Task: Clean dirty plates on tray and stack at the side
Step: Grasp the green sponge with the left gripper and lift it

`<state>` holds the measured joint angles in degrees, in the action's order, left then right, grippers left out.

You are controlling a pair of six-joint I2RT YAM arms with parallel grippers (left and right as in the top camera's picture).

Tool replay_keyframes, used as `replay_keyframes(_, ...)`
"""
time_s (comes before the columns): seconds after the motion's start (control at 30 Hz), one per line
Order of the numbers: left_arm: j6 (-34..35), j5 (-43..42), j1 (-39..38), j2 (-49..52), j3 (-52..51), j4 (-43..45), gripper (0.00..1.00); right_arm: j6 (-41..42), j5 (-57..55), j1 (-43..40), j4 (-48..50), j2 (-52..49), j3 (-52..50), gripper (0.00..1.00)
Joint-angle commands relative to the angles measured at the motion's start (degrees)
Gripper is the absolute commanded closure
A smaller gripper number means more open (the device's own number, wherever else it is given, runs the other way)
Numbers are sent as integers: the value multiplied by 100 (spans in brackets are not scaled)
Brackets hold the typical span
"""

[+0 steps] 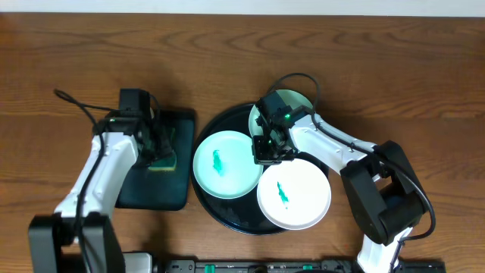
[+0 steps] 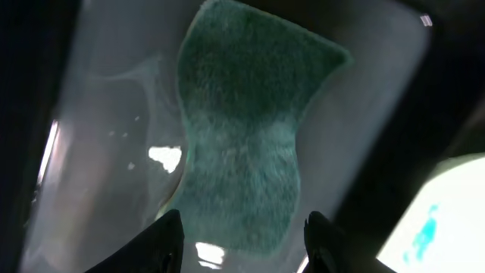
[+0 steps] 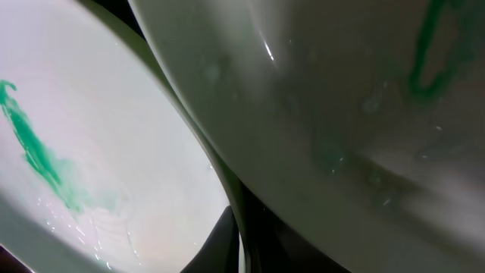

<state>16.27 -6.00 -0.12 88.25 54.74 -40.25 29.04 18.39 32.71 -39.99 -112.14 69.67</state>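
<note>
The round black tray [image 1: 227, 214] holds three plates. A mint-green plate [image 1: 220, 178] with a green smear lies at its left. A white plate [image 1: 303, 205] with a smear lies at the front right. A second mint-green plate [image 1: 293, 101] lies at the back, partly hidden by my right arm. My right gripper [image 1: 269, 152] is shut on the right rim of the left mint plate [image 3: 341, 114]. One finger [image 3: 241, 227] shows beside the rim, and the back mint plate lies beyond it. My left gripper [image 1: 155, 144] hangs open and empty over a green sponge [image 2: 242, 129].
The sponge [image 1: 163, 157] lies on a rectangular black tray [image 1: 151, 189] left of the round tray; its glossy floor [image 2: 106, 152] fills the left wrist view, with the mint plate's edge [image 2: 439, 220] at the right. Brown wood tabletop [image 1: 394, 68] surrounds both trays.
</note>
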Motion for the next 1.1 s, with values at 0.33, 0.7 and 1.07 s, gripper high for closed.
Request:
replay_keyframes(0.33,-76,68,-11,909,83,839,51,-83,-13,35,-103,-103,59,96)
replay_keyframes(0.7,-160,107,-11,1023,83,1233,93,-168,-13,35,-262,-103,59,97)
replay_keyframes(1.07,-94,-232,-22,529,94,632,93,-245,-13,35,-313,-103,61,99)
